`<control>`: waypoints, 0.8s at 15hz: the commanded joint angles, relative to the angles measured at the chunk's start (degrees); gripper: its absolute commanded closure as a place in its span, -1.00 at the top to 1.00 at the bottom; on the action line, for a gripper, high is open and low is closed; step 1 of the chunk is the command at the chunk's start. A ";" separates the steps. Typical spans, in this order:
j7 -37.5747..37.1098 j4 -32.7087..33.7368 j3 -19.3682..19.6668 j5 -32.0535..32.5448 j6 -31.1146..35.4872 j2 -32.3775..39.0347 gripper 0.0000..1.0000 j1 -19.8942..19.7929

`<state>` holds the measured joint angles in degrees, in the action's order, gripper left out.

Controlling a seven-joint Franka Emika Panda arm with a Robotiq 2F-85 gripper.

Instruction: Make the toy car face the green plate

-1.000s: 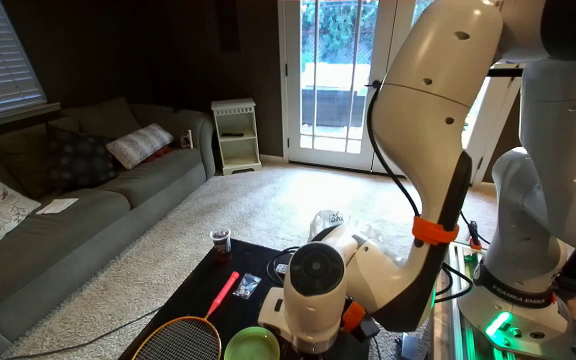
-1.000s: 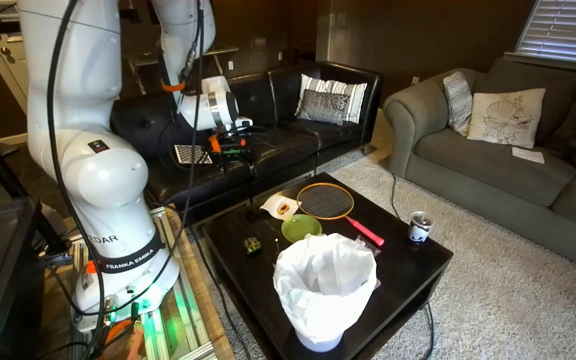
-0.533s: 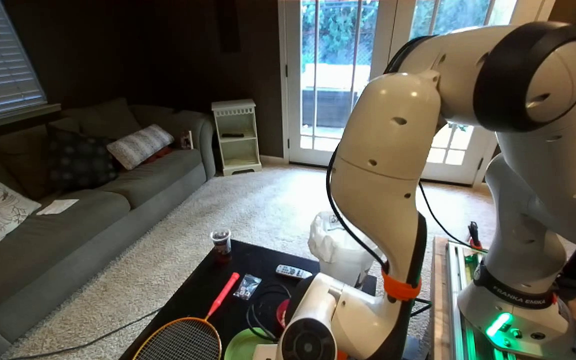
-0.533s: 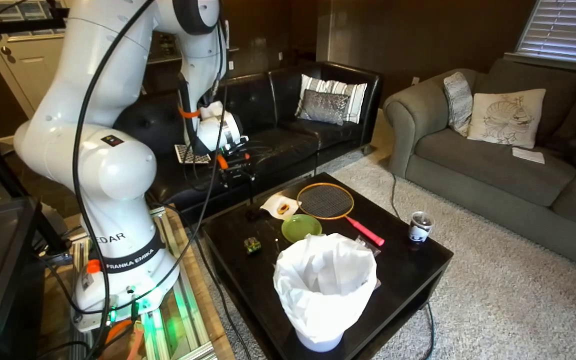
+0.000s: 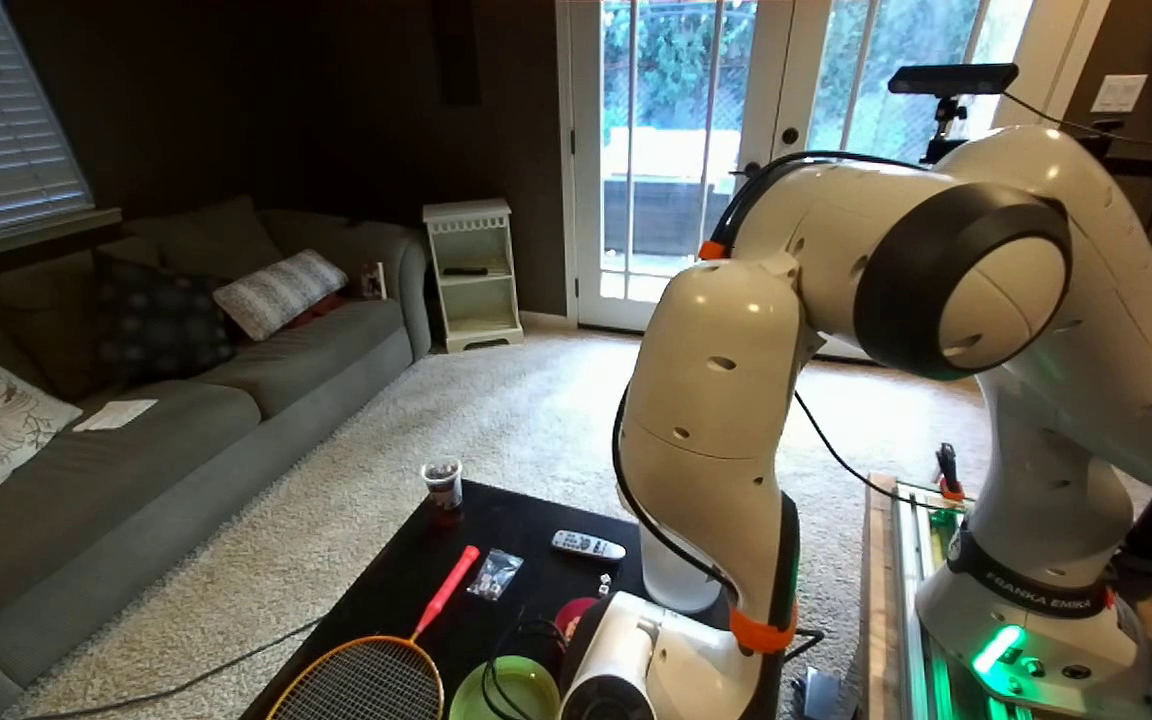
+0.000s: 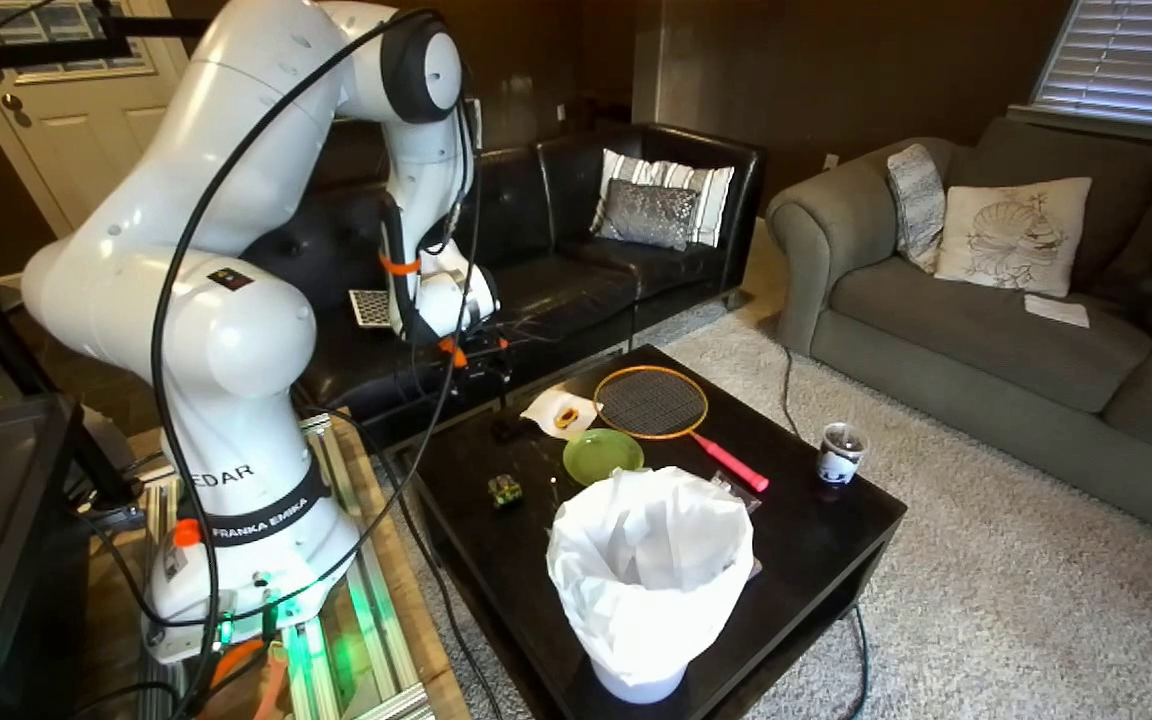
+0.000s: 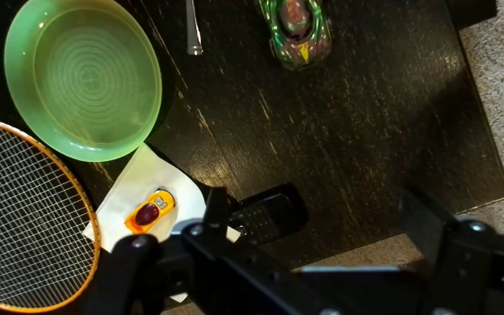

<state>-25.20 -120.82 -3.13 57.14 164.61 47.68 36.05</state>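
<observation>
Arm (image 6: pixel 276 175): over the last second it has folded further, and its wrist end has come down toward the table (image 7: pixel 344 131). On the tabletop itself we find no change: the racket (image 7: pixel 29 214) and the green plate (image 7: pixel 86 81) lie where they lay, so the heading to aim for has not shifted. A white sheet (image 7: pixel 186 192) lies just beside the plate.

Gripper (image 7: pixel 315 201): jaws wide apart, nothing held. A black phone (image 7: pixel 274 214) shows, partly hidden by it.

Cars: we count two, and the sentence does not say which is meant. The green-and-purple toy car (image 7: pixel 296 33), cut by the wrist view's upper border, stands on bare table well apart from the plate, roughly side-on to it. The orange toy car (image 7: pixel 151 212), seemingly smaller, lies on the sheet, also not aimed at the plate.

Our reading: approach only, turning not yet begun. Next move, we judge: settle above the chosen car, keep clear of the phone, then grip and rotate. We cannot tell nose from tail on either, so a turn could finish back to front.
</observation>
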 commanded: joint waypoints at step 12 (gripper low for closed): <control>3.47 -0.25 3.63 6.98 2.29 0.59 1.00 2.41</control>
<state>-22.54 -120.67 -1.60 59.84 165.01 47.68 36.98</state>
